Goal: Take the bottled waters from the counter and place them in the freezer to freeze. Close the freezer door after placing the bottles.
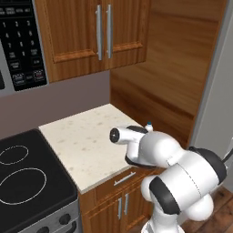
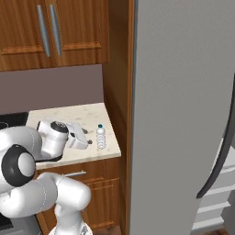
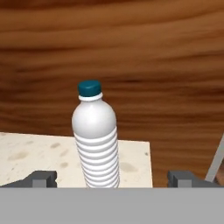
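While your fingers (image 3: 112,178) are standing fully spread and gripping nothing, the bottled water (image 3: 96,138) is standing upright just beyond them near the tabletop's (image 2: 64,117) right edge, beside the freezer door (image 2: 183,114), which is hanging open.

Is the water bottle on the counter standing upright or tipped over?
Upright. The ribbed pale plastic bottle with a dark blue cap stands on its base on the beige speckled counter, cap at the top, just beyond the open gripper fingertips.
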{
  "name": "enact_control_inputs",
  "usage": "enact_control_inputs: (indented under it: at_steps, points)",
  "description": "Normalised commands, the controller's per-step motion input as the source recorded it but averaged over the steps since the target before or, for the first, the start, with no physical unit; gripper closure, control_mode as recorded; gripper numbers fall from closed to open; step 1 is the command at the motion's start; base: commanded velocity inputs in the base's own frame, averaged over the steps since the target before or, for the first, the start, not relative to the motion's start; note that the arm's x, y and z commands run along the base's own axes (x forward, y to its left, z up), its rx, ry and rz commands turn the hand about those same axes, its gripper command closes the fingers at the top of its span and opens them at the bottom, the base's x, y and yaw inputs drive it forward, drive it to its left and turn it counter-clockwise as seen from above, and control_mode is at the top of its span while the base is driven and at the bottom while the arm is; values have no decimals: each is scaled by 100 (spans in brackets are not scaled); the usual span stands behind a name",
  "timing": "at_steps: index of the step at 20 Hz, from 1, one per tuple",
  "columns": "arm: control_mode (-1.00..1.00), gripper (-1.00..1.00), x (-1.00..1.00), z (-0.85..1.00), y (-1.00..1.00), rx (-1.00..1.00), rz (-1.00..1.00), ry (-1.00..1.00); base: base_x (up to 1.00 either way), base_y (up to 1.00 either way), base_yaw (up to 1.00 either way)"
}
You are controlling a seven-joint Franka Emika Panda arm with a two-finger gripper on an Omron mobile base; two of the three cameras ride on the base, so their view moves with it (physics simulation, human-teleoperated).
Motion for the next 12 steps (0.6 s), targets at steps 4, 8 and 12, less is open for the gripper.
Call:
enact_control_inputs:
  at_steps: [4, 8, 12]
  points:
    - [-100, -100, 5, 0, 0, 0, -5, 0, 0, 0, 0]
    - [-100, -100, 15, 0, -4, 0, -1, 0, 0, 0, 0]
    - [-100, -100, 13, 0, -11, 0, 0, 0, 0, 0, 0]
